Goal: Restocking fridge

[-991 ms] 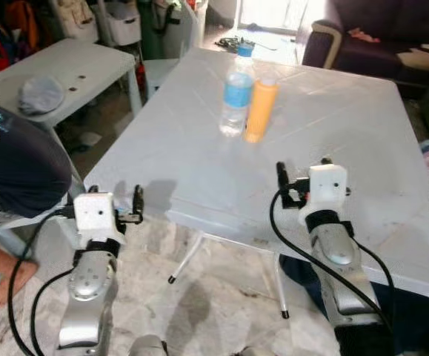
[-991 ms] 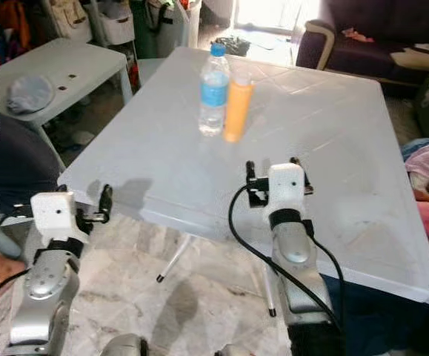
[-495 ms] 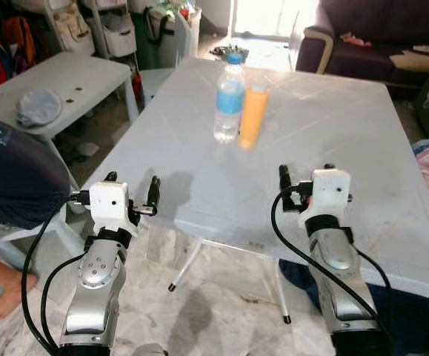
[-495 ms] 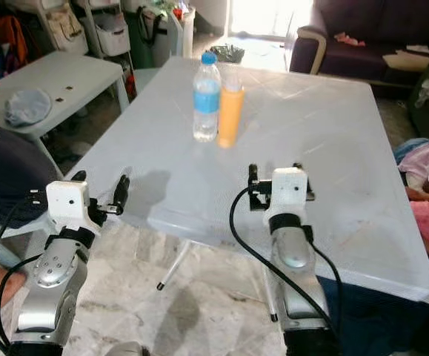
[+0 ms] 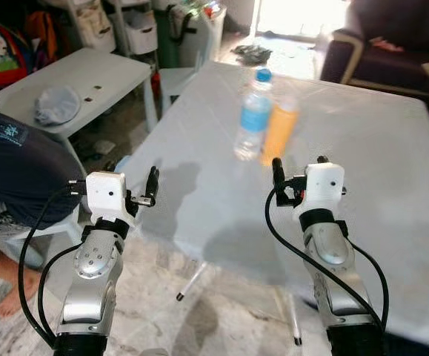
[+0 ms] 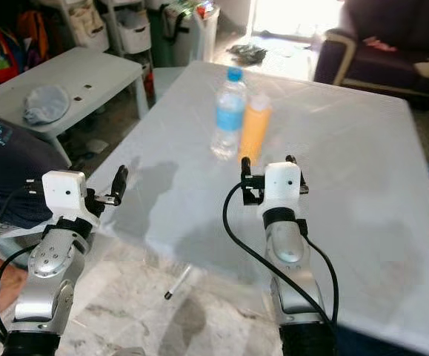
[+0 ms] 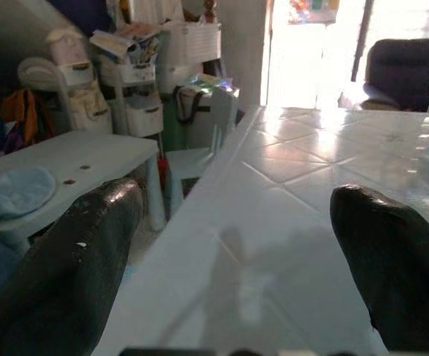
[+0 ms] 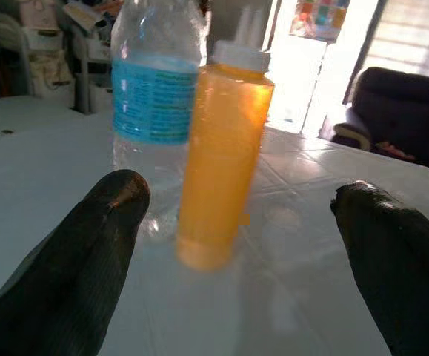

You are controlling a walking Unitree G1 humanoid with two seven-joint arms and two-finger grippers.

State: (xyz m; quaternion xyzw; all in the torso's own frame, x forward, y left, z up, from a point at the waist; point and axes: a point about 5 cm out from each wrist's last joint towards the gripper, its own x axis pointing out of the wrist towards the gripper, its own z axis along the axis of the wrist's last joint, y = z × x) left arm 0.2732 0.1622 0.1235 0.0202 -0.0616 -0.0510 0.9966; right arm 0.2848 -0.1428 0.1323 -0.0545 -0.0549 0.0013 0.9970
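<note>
A clear water bottle (image 5: pixel 253 119) with a blue cap and label stands on the white table (image 5: pixel 392 185), touching or nearly touching an orange juice bottle (image 5: pixel 279 133) on its right. My right gripper (image 5: pixel 297 165) hovers over the table just short of the juice bottle, open. In the right wrist view the juice bottle (image 8: pixel 225 148) stands between the two spread fingers, with the water bottle (image 8: pixel 151 96) beside it. My left gripper (image 5: pixel 121 182) is open at the table's left edge, and the left wrist view looks along the bare tabletop (image 7: pixel 273 222).
A person in a dark shirt (image 5: pixel 14 163) sits at the left, one bare foot (image 5: pixel 7 289) on the marble floor. A low white table (image 5: pixel 88 74) behind holds a grey-blue cap (image 5: pixel 57 104). Storage racks (image 5: pixel 140 30) and a dark sofa (image 5: pixel 399 37) stand beyond.
The view has shifted and the bottles look nearer. My right gripper now sits closer to the juice bottle. My left gripper has risen from below the table's corner to its left edge.
</note>
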